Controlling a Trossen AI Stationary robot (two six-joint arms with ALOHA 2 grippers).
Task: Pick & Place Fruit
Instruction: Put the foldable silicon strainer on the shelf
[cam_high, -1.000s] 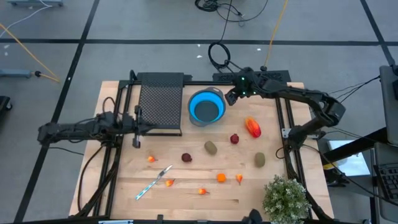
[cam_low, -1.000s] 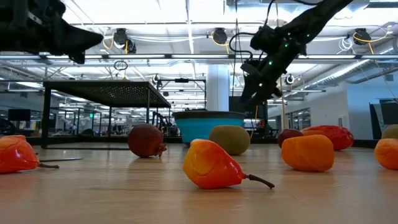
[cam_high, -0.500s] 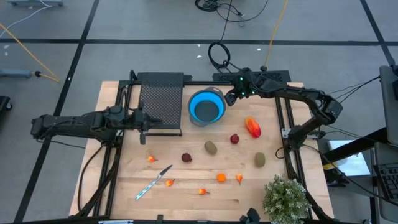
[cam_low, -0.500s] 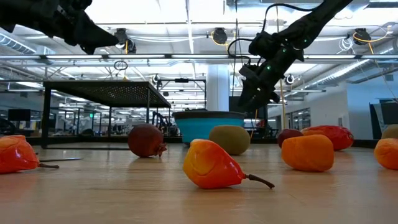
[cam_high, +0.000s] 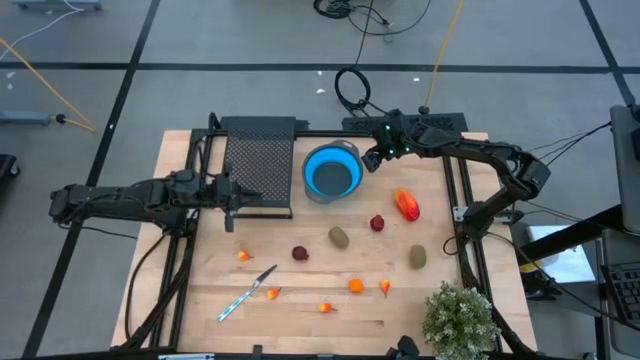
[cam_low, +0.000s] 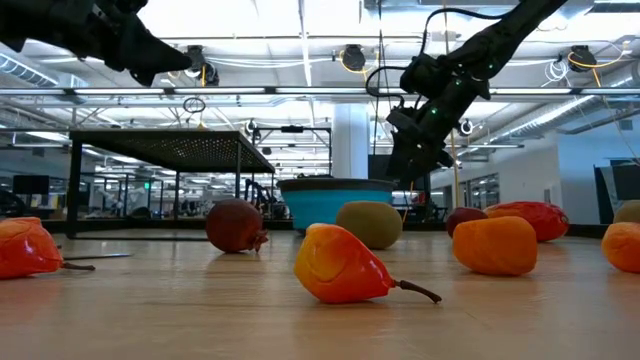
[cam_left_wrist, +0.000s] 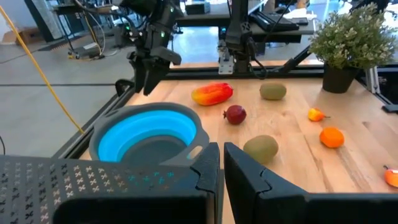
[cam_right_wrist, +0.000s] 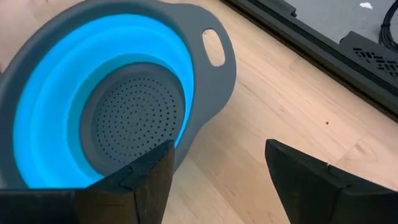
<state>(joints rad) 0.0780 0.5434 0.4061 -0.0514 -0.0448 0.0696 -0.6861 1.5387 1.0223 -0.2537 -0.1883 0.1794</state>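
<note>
The fruit lies loose on the wooden table: a red-orange piece, dark red round ones, olive ovals and small orange bits. A blue bowl with a grey rim stands at the far middle. My right gripper hangs open just right of the bowl, slanting down over its handle, with nothing between its fingers. My left gripper is shut and empty. It hovers over the black mesh tray and points toward the bowl.
A thin silver-blue stick lies near the front left. A bushy green plant stands at the front right corner. Black frame rails run along the table's left and right sides. Bare wood lies between the fruit pieces.
My left gripper has stayed at about the same height over the mesh tray and tipped up toward level, staying shut, and has then kept still. The fruit and the bowl have not moved.
</note>
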